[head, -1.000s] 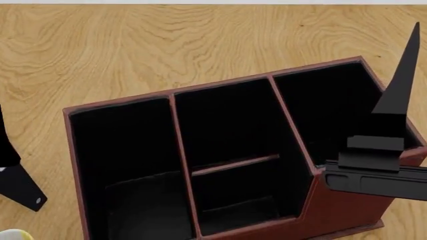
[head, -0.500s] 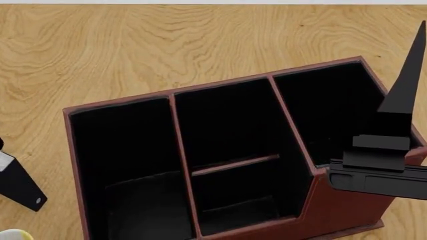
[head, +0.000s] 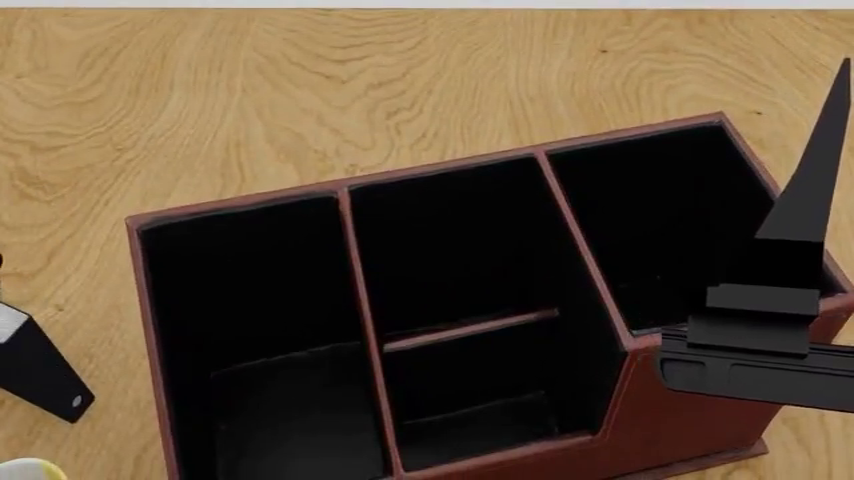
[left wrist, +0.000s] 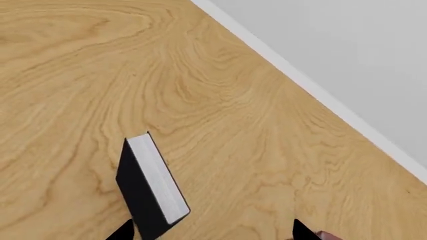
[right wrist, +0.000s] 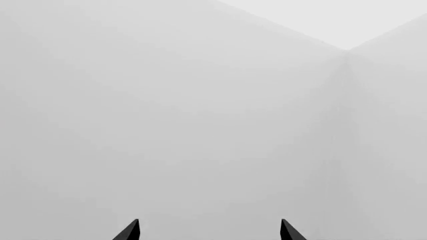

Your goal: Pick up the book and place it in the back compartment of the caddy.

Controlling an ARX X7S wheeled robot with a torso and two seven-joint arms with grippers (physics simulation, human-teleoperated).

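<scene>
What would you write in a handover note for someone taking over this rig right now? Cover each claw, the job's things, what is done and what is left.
Left claw: open, close to the book, not gripping it.
Right claw: open, empty, pointing up at the right end of the caddy.
Book: standing on the wooden table, page edge up.
Back compartment: empty.
Done: nothing placed yet.
Left: grasp the book, lift it, lower it into the back compartment.
</scene>
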